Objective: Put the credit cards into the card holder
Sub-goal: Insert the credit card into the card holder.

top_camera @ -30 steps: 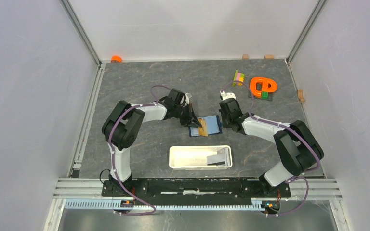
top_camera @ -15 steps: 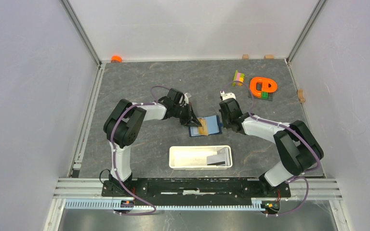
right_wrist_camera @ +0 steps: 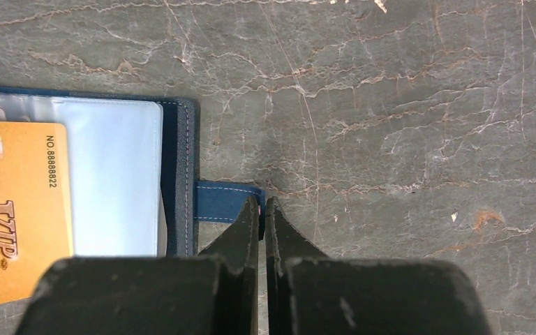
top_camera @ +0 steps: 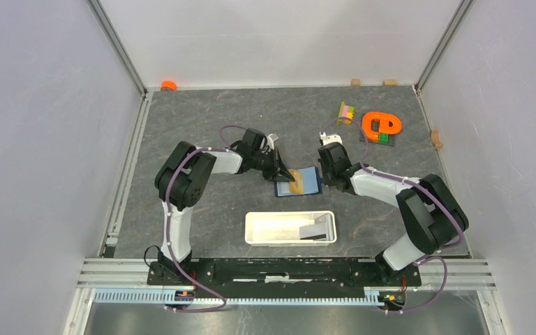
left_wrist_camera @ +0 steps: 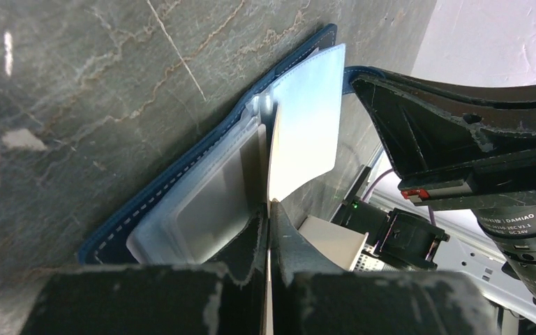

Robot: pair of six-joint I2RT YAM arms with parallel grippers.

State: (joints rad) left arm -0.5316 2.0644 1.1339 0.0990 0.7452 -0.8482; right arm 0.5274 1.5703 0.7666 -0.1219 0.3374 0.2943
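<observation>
The card holder (top_camera: pixel 311 180) lies open on the table, navy cover down and clear sleeves up (left_wrist_camera: pixel 202 202). My left gripper (top_camera: pixel 286 175) is shut on a credit card (top_camera: pixel 296 184), gold-faced with "VIP" print (right_wrist_camera: pixel 17 209). In the left wrist view the card (left_wrist_camera: pixel 307 125) stands nearly on edge, its far end over the sleeves, pinched at my left gripper's tips (left_wrist_camera: pixel 270 209). My right gripper (top_camera: pixel 322 181) is shut, its tips (right_wrist_camera: pixel 263 204) at the end of the holder's blue snap tab (right_wrist_camera: pixel 216 201). Whether the tab is pinched or only pressed I cannot tell.
A long white tray (top_camera: pixel 251 229) sits near the arm bases with a grey card (top_camera: pixel 314 229) in it. At the back right lie an orange ring-shaped toy (top_camera: pixel 380 125) and a small coloured block (top_camera: pixel 346 112). An orange cap (top_camera: pixel 168 85) sits in the back left corner.
My left arm has shifted slightly right and the gold card has edged a little further over the holder. The right arm has not moved.
</observation>
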